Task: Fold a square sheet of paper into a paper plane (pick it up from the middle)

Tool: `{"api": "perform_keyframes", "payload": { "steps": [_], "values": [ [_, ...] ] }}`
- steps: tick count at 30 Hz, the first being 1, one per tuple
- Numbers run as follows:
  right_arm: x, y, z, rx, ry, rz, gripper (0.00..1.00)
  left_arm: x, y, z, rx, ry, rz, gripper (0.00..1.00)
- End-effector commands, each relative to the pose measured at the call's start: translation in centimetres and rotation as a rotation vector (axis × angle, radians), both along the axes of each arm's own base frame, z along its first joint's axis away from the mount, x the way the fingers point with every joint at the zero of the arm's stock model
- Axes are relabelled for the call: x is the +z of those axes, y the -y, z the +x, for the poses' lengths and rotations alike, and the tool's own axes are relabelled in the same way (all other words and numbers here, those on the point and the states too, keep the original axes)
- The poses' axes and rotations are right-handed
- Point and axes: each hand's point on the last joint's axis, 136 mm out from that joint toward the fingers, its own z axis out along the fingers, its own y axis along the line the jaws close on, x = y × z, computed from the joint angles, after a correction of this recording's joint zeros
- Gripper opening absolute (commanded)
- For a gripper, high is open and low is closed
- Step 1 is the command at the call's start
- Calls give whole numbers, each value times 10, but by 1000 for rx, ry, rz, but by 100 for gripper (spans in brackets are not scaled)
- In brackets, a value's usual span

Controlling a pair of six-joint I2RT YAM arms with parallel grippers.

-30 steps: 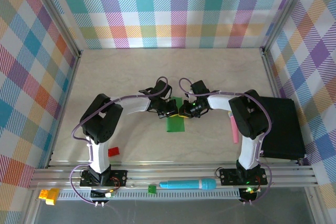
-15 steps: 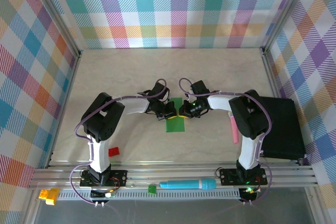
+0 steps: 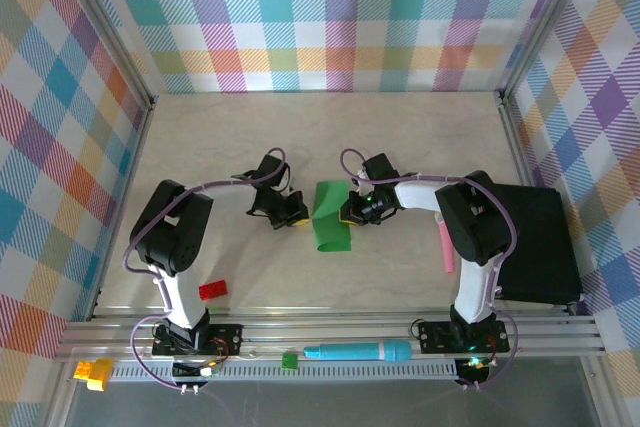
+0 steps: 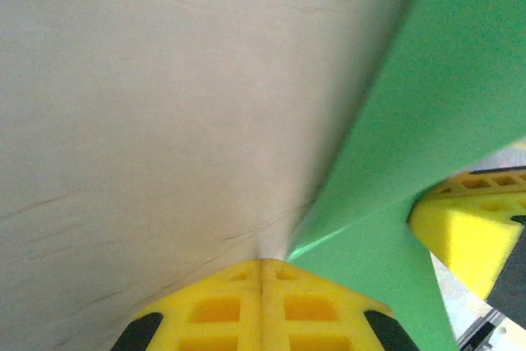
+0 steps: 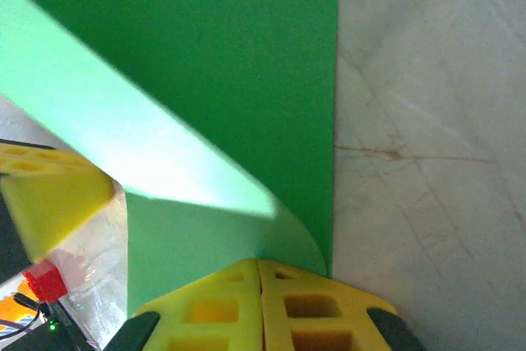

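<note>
The square sheet of paper (image 3: 330,229) is bright green and lies folded into a narrow strip at the table's middle, with one flap curling up off it. In the right wrist view the paper (image 5: 230,55) bends up into my right gripper (image 5: 259,262), which is shut on its right edge. From above, the right gripper (image 3: 347,212) sits at that edge. My left gripper (image 3: 293,215) stands just left of the strip, shut with nothing in it. In the left wrist view the left gripper (image 4: 262,262) lies beside the paper (image 4: 444,104), apart from it.
A pink stick (image 3: 447,245) and a black pad (image 3: 540,242) lie at the right. A red block (image 3: 212,290) sits near the left arm's base. On the front rail rest a teal marker (image 3: 358,351), a tiny green block (image 3: 289,359) and a yellow block (image 3: 95,374).
My left gripper has pulled away to the left, off the paper. The strip now shows wider at its far end with a flap raised. The right gripper stays put.
</note>
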Motion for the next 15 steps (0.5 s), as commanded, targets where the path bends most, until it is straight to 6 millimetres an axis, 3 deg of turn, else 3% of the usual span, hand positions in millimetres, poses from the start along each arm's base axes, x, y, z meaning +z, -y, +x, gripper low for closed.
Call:
{"api": "perform_keyframes", "payload": {
  "steps": [1,4,7,11,15],
  "values": [
    [-98,96,-81,-23,-271,-491,7,24,3,-2,-3,42,-52,0],
    [-99,95,-81,-23,-273,-484,7,43,30,3,-7,85,-173,0],
    [-100,95,-81,-23,-275,-485,7,44,54,4,-29,89,-229,0],
    [-101,97,-83,-25,-284,-491,7,27,70,11,-27,63,-229,0],
    [-102,98,-84,-29,-286,-494,7,6,69,15,-9,37,-194,0]
  ]
}}
